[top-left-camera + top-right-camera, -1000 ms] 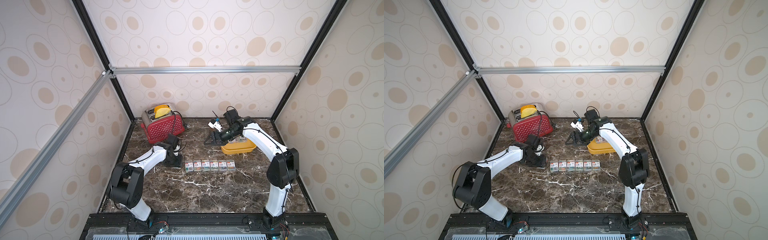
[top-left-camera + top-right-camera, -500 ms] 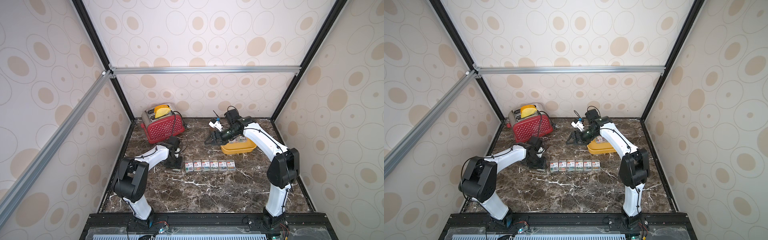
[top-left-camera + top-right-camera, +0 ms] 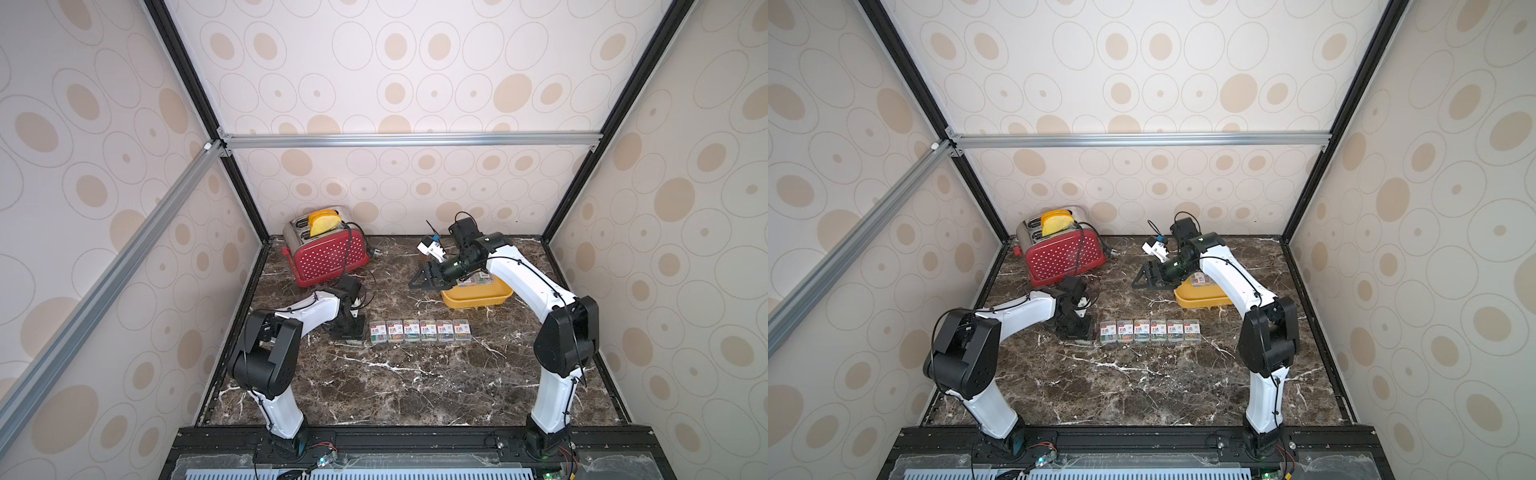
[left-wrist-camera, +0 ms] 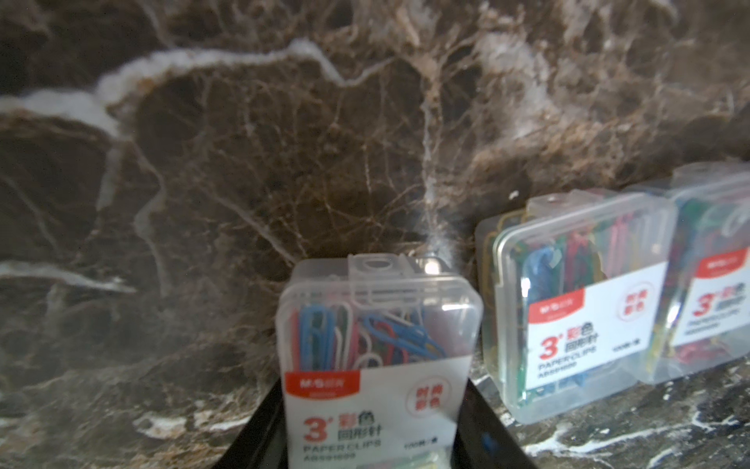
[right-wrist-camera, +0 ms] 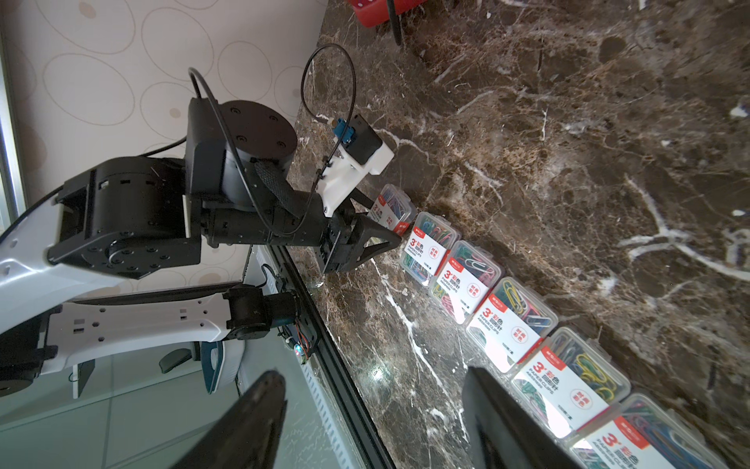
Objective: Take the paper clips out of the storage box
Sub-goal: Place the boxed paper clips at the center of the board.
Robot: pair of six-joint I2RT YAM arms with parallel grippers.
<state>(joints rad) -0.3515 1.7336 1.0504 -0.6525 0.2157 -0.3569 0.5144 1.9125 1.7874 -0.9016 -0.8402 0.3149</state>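
Several clear paper clip cases (image 3: 421, 330) with white-and-red labels lie in a row on the marble table, seen in both top views. My left gripper (image 3: 350, 332) is at the row's left end, shut on one more paper clip case (image 4: 377, 357), low beside its neighbour (image 4: 576, 308). The right wrist view shows that held case (image 5: 391, 209) too. The yellow storage box (image 3: 473, 300) stands at the back right with paper clip cases (image 3: 478, 279) inside. My right gripper (image 3: 424, 281) hovers just left of the box, open, with nothing between its fingers (image 5: 251, 418).
A red dotted toaster (image 3: 328, 254) with yellow slices stands at the back left, its black cord (image 3: 365, 282) trailing near my left arm. Patterned walls close in three sides. The table's black front rail (image 3: 415, 436) runs along the near edge.
My left arm's elbow has swung slightly while its gripper stays at the row's left end with the case. The right gripper has barely moved.
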